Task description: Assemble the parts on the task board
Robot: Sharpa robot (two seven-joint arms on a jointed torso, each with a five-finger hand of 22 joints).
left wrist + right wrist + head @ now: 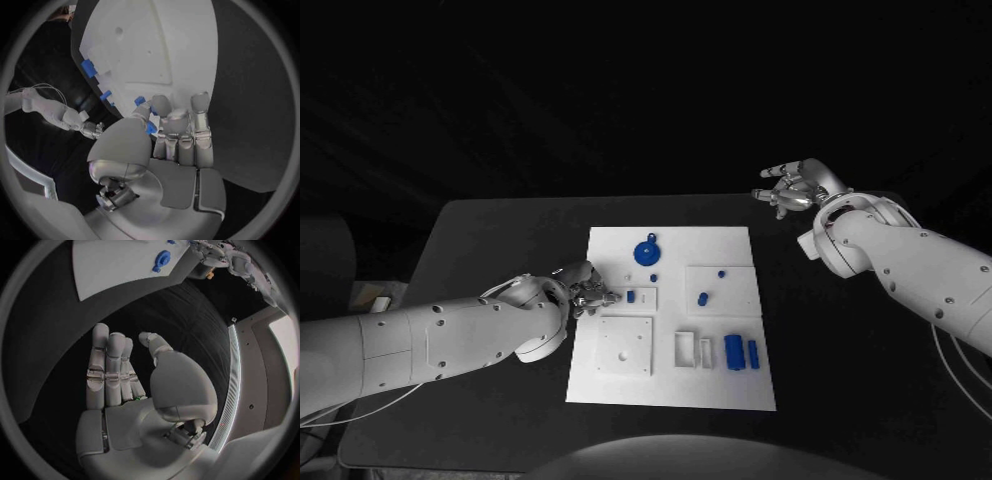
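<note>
The white task board lies in the middle of the table. On it are a round blue part, small blue parts and two upright blue pieces. My left hand is at the board's left edge, beside a small blue part in a recess. In the left wrist view my left hand has its thumb against its fingers, with a sliver of a small blue part pinched between them. My right hand hovers past the board's far right corner, fingers straight, holding nothing.
A white square plate with a hole and a white frame sit on the near half of the board. Bare black table surrounds the board. My right forearm reaches over the table's right side.
</note>
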